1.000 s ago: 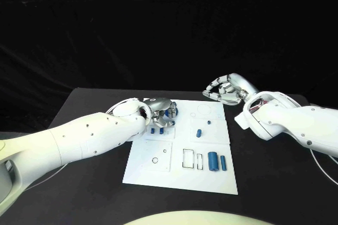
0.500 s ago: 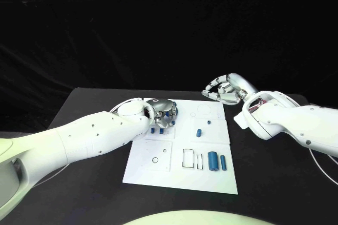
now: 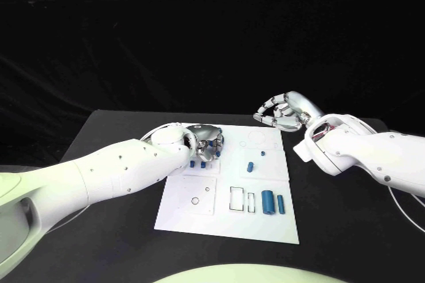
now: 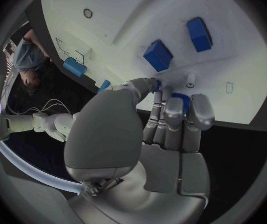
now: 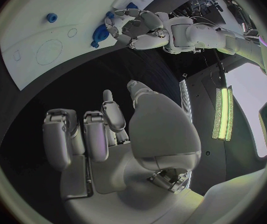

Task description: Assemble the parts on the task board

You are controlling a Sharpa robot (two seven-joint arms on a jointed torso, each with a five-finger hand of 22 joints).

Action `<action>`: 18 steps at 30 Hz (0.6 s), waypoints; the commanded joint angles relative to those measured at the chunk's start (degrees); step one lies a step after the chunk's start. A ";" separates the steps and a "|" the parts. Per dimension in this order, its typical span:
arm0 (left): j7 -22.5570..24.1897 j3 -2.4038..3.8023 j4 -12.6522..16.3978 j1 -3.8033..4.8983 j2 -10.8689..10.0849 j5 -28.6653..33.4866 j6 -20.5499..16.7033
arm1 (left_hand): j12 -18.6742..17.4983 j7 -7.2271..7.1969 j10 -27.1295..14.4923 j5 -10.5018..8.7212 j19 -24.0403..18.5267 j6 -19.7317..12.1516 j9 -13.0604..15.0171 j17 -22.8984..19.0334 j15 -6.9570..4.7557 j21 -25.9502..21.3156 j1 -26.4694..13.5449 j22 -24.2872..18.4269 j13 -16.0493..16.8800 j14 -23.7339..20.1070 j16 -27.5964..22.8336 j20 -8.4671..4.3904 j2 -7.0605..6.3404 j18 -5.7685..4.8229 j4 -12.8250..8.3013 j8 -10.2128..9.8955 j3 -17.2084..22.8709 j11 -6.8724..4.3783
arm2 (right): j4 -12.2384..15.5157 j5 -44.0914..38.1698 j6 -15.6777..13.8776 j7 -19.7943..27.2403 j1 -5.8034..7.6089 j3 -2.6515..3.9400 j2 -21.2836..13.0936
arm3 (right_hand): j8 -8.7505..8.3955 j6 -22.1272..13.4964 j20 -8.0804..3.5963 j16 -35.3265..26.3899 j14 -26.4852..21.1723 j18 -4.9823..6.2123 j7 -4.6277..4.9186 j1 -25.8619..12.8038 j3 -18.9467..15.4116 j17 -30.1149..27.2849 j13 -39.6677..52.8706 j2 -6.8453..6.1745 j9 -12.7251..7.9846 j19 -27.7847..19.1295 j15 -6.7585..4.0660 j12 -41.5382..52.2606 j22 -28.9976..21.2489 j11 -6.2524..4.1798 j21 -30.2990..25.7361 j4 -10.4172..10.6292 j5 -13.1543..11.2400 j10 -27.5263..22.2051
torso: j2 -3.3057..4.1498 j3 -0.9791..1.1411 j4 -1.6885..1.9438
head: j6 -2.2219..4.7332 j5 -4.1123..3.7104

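Left hand [image 3: 206,143]: silver, fingers curled down at far-left corner of flat white rectangular task board [image 3: 199,217], fingertips [image 4: 171,98] touching small blue part [image 4: 181,97]; grasp cannot be told. Two blue rectangular blocks [image 4: 159,55] just beside on board. Right hand [image 3: 280,114]: raised off far-right corner, fingers curled inward, holding nothing. Board central on black counter [image 3: 115,131].
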 commanded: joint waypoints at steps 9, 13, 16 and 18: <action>-0.04 -0.04 -0.75 -0.13 0.91 -0.40 2.12 | -0.72 -0.09 1.08 -0.57 0.60 0.92 -0.54 0.13 0.01 0.43 0.59 0.37 -0.63 0.74 0.78 0.01 0.28 -0.89 -0.29 -0.62 0.92 0.01 | 0.18 -0.29 0.23 0.32 -0.03 0.01 0.05 | 0.09 -0.08 -0.24 -0.24 4.21 0.75 -0.19 -0.48 0.11 6.58 -0.04 -0.05 -0.08 2.28 -0.41 -0.32 11.24 0.12 -0.17 -0.04 0.34 -0.36 | 0.14 0.00 -0.08 | -0.08 -0.09; 0.27 -0.05 -0.81 -0.21 1.12 -0.36 1.96 | -0.92 -0.17 1.48 -0.63 0.89 1.19 -0.72 0.51 -0.06 0.69 0.58 0.76 -0.88 1.04 1.13 -0.05 0.33 -0.97 -0.41 -0.76 1.10 -0.11 | 0.21 -0.31 0.24 0.30 -0.03 0.01 0.05 | 0.14 -0.05 -0.24 -0.23 4.22 0.74 -0.20 -0.45 0.15 6.63 0.07 -0.03 -0.08 2.30 -0.42 -0.23 11.27 0.12 -0.14 -0.04 0.36 -0.26 | 0.05 0.02 -0.02 | -0.20 -0.18; 0.33 -0.06 -0.84 -0.23 1.19 -0.35 1.97 | -1.20 -0.22 1.79 -0.69 1.01 1.38 -0.93 0.55 -0.12 0.83 0.53 0.96 -1.15 1.19 1.33 -0.11 0.30 -1.01 -0.53 -0.96 1.24 -0.17 | 0.22 -0.31 0.25 0.29 -0.03 0.01 0.05 | 0.14 -0.05 -0.24 -0.23 4.22 0.74 -0.20 -0.45 0.15 6.63 0.07 -0.03 -0.08 2.30 -0.42 -0.23 11.27 0.12 -0.14 -0.04 0.36 -0.26 | -0.01 0.02 0.02 | -0.26 -0.21; 0.31 -0.07 -0.87 -0.25 1.22 -0.34 2.09 | -1.32 -0.21 1.89 -0.70 1.05 1.45 -1.02 0.55 -0.13 0.88 0.49 1.02 -1.27 1.23 1.39 -0.13 0.28 -1.02 -0.58 -1.04 1.28 -0.17 | 0.22 -0.31 0.26 0.29 -0.03 0.01 0.05 | 0.14 -0.05 -0.24 -0.23 4.22 0.74 -0.20 -0.45 0.15 6.63 0.07 -0.03 -0.08 2.30 -0.42 -0.23 11.27 0.12 -0.14 -0.04 0.36 -0.26 | -0.03 0.03 0.00 | -0.27 -0.22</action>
